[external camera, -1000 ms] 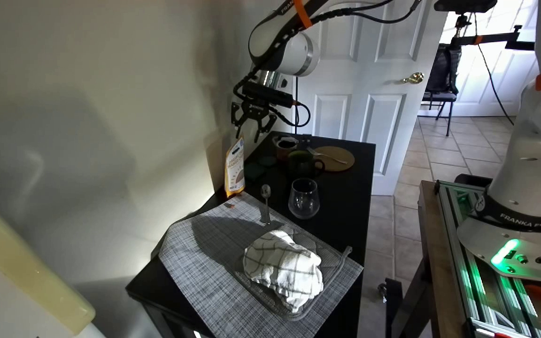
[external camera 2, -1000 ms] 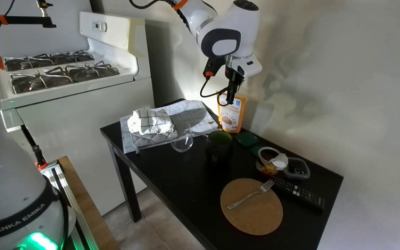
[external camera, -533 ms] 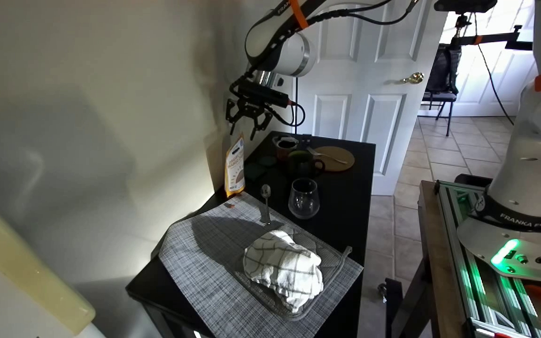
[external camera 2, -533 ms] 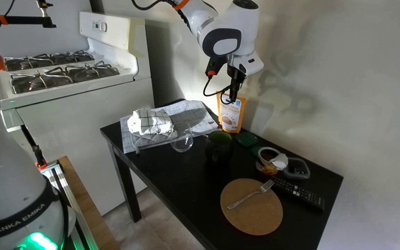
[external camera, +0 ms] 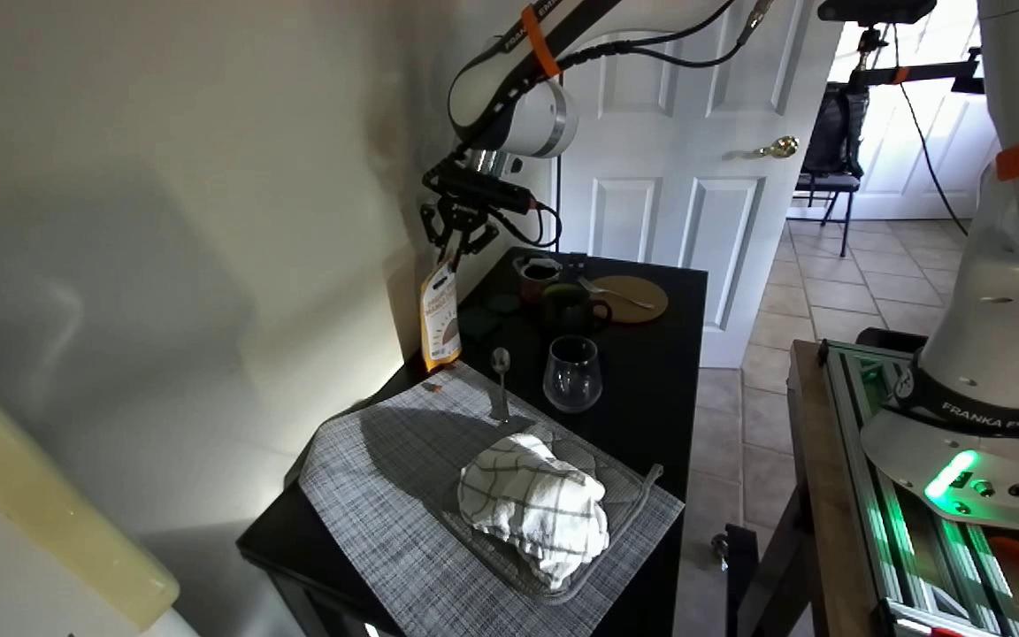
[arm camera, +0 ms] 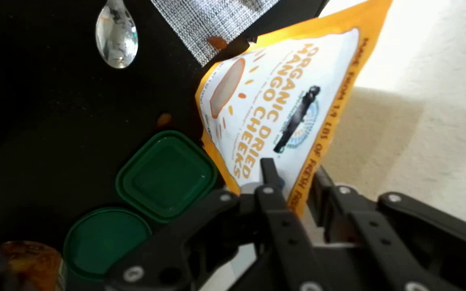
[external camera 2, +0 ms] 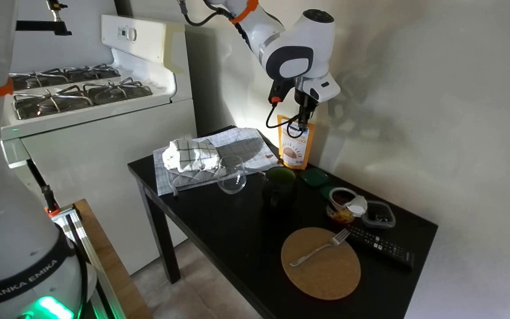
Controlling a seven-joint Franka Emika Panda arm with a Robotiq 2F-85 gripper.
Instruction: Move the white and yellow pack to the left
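The white and yellow pack stands upright on the black table (external camera 2: 237,230) by the wall, in both exterior views (external camera: 441,320) (external camera 2: 292,150) and the wrist view (arm camera: 273,97). Its white face carries printed text and its edges are orange-yellow. My gripper (external camera: 450,258) is at the pack's top edge, pointing down. In the wrist view my gripper (arm camera: 293,167) has one finger in front of the printed face and one behind the pack. The fingers are partly closed, with a gap still showing between them. In an exterior view the gripper (external camera 2: 303,128) covers part of the pack's top.
The wall stands close behind the pack. A grey placemat (external camera: 359,504) with a checked cloth (external camera: 532,504) lies beside it. Near it are a spoon (external camera: 501,361), a clear glass (external camera: 572,376), a dark mug (external camera 2: 278,188) and green lids (arm camera: 166,176). A round board (external camera 2: 321,279) holds a fork.
My gripper has moved toward the wall side and down onto the pack's top, and its fingers have come closer together. The pack's top has shifted slightly in an exterior view.
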